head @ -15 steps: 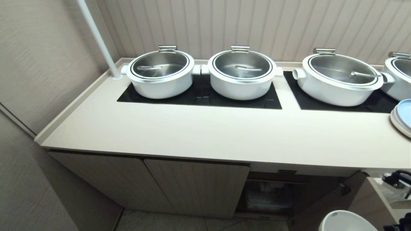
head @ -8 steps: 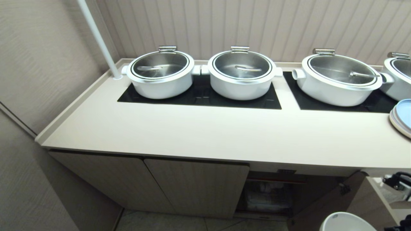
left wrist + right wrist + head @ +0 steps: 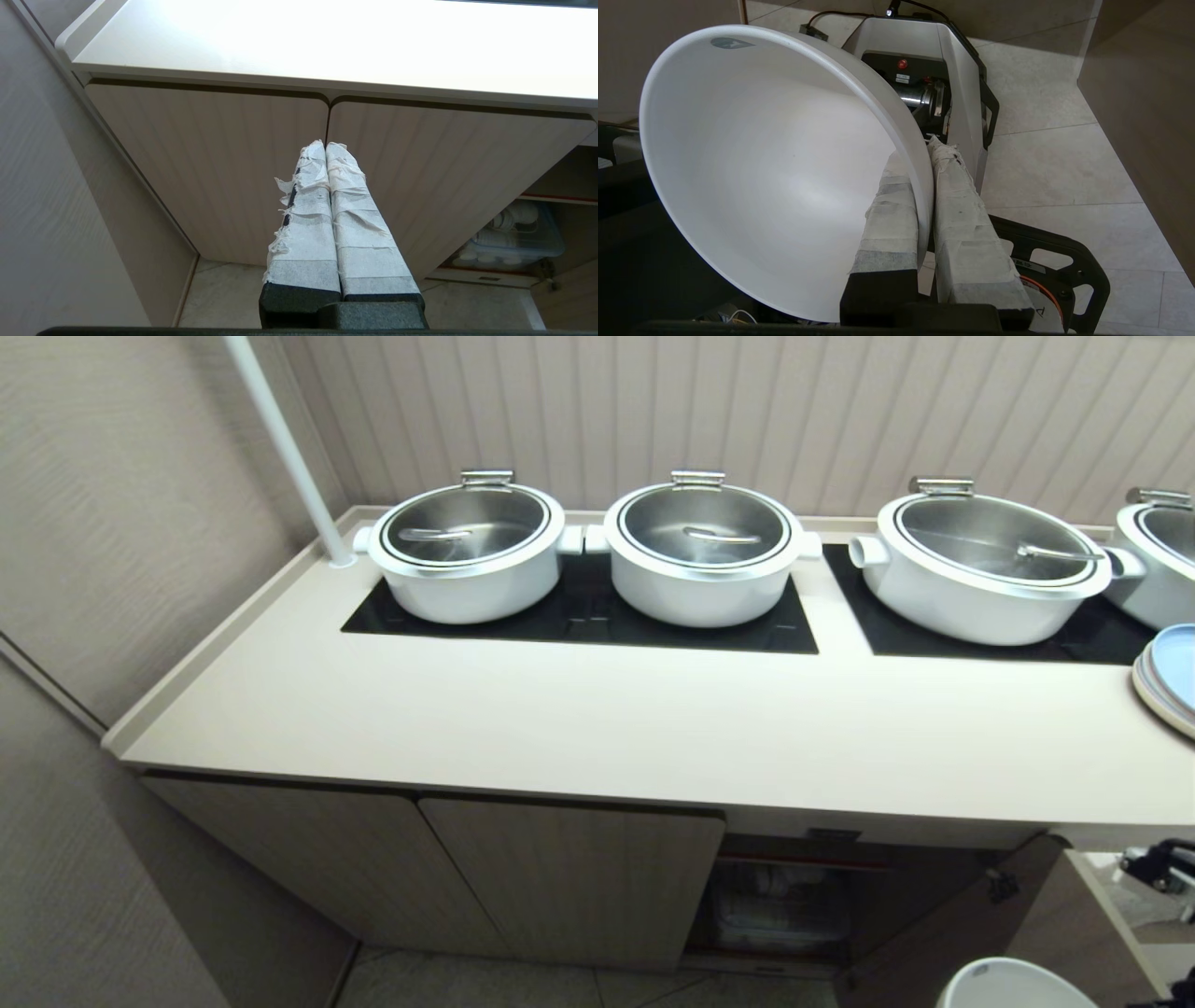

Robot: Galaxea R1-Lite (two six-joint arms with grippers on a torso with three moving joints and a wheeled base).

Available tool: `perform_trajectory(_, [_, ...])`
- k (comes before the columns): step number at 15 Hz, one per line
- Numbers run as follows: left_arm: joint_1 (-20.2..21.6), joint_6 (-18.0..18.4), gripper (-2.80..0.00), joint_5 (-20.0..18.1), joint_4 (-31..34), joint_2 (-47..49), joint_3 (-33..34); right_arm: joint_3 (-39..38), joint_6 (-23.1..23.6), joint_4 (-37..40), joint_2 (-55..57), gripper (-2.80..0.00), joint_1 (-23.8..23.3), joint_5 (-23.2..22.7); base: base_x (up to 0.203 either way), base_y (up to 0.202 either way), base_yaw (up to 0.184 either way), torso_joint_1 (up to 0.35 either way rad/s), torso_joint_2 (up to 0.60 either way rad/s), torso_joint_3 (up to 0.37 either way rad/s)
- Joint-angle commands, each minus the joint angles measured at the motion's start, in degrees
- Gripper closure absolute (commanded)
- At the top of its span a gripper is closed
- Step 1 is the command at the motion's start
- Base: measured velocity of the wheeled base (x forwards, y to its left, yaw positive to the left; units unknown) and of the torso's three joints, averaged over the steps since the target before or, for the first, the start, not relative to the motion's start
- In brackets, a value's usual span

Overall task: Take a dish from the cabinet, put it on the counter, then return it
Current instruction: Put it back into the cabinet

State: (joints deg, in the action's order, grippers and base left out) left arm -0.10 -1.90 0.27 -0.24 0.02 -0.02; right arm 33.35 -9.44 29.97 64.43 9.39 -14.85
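Below the counter, white dish rim clamped in right gripper.

So the dish is a plain white bowl, smooth and empty inside, with a small grey mark just under its rim. It's sitting tilted on its side, rim pinched between two tape-wrapped fingers, one inside the bowl and one outside. From the head view only its rim is peeking in at the near right corner, low down and off the counter. The counter is a long cream-beige top with a raised rim and black glass panels along the far side. The cabinet below is beige wood-grain; its right-hand door is hanging open.
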Motion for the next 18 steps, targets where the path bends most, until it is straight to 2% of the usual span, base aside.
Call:
perform_trajectory(1, [0.01, -0.03, 0.00, 0.00, -0.03, -0.02, -0.06, 0.16, -0.06, 0.99, -0.44, 0.00, 0.02, -0.09, 0.000, 0.000, 0.000, 0.000, 0.00, 0.000])
perform_trajectory(6, [0.01, -0.03, 0.00, 0.00, -0.03, -0.02, -0.06, -0.04, -0.31, 1.50, -0.88, 0.00, -0.07, -0.11, 0.000, 0.000, 0.000, 0.000, 0.00, 0.000])
perform_trajectory(9, [0.01, -0.03, 0.00, 0.00, -0.03, -0.02, 0.02, 0.37, -2.15, 1.41, -0.55, 0.00, 0.00, -0.09, 0.000, 0.000, 0.000, 0.000, 0.00, 0.000])
perform_trajectory(18, [0.01, -0.03, 0.00, 0.00, -0.03, -0.02, -0.01, 0.40, -2.25, 1.41, 0.08, 0.00, 0.72, 0.26, 0.000, 0.000, 0.000, 0.000, 0.00, 0.000])
